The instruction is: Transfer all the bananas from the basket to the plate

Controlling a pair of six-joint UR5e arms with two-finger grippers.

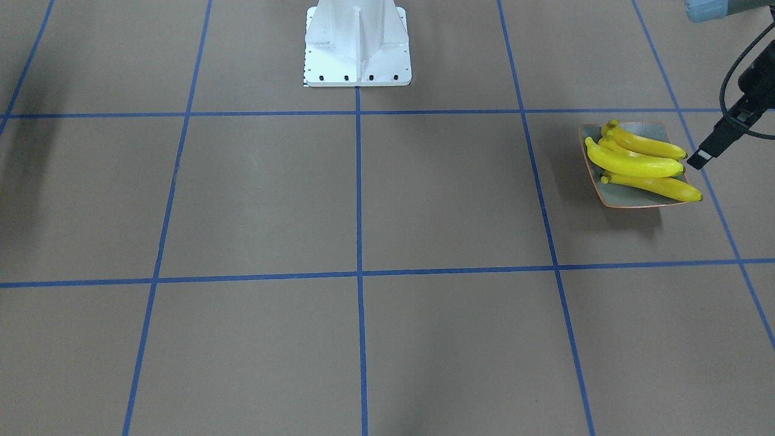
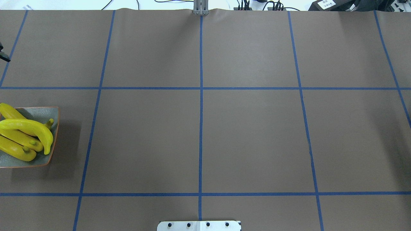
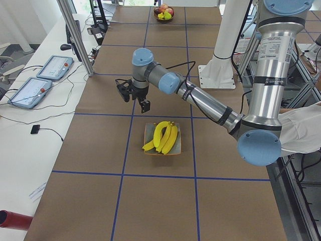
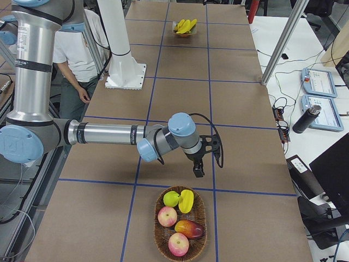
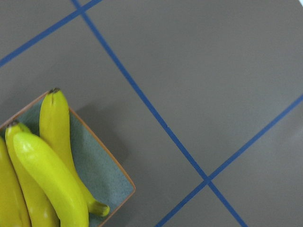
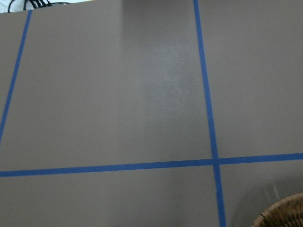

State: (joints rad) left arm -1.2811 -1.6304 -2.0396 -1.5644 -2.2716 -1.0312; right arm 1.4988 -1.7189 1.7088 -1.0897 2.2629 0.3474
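- I count four bananas (image 1: pixel 636 163) lying on the plate (image 1: pixel 614 195), packed side by side, one riding on top of the others and one tip reaching past the plate's rim.
- The left gripper (image 3: pixel 134 100) hangs above the table just beside the plate, off its outer edge. Nothing shows between its fingers, and they are spread wide open.
- The basket (image 6: pixel 284 213) sits at the opposite end of the table from the plate, well apart from it. It holds reddish round fruit, a green one and a short yellow piece.
- The right gripper (image 4: pixel 197 169) is far from the plate, hovering over bare table close to the basket. I see it only from the side camera, and it is open.
- My read is that the transfer looks finished. The yellow piece looks too stubby for a banana, though I can't rule it out, so I would check that before calling it done.
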